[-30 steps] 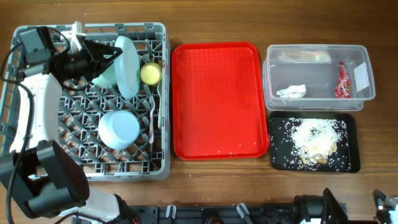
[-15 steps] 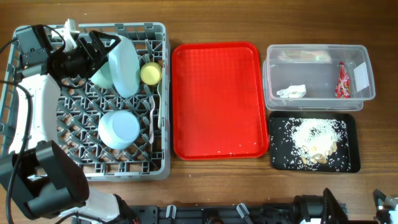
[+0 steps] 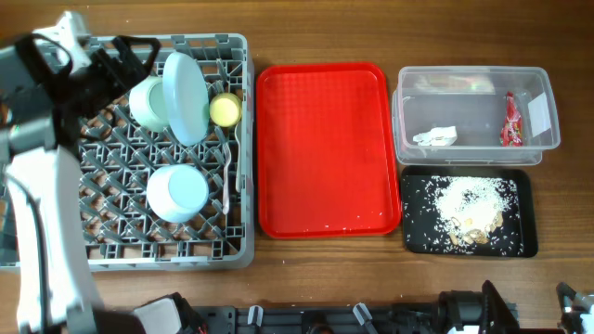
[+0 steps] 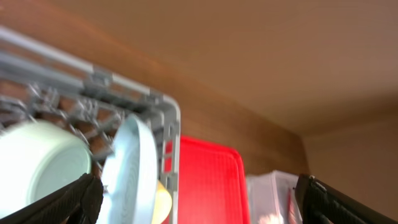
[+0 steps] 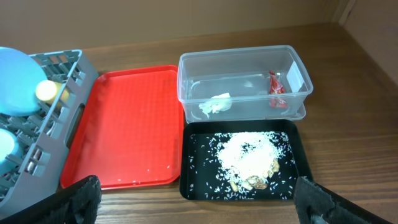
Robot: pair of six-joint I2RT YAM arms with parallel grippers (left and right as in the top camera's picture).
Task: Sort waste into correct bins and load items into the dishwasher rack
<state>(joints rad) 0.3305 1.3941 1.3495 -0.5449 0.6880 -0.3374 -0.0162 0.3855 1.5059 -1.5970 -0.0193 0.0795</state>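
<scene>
Since the earlier frame, your left end effector (image 3: 135, 56) has released the light-blue plate and now stands spread wide, empty. The bowl sits at 11 o'clock in the dishwasher rack (image 3: 246, 167), beside the plate (image 3: 186, 97). Right end effector (image 5: 199, 199) is also spread, empty. Loading looks complete; next, lift clear.

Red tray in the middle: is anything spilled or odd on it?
The red tray is empty and clean. Nothing stands out.
</scene>
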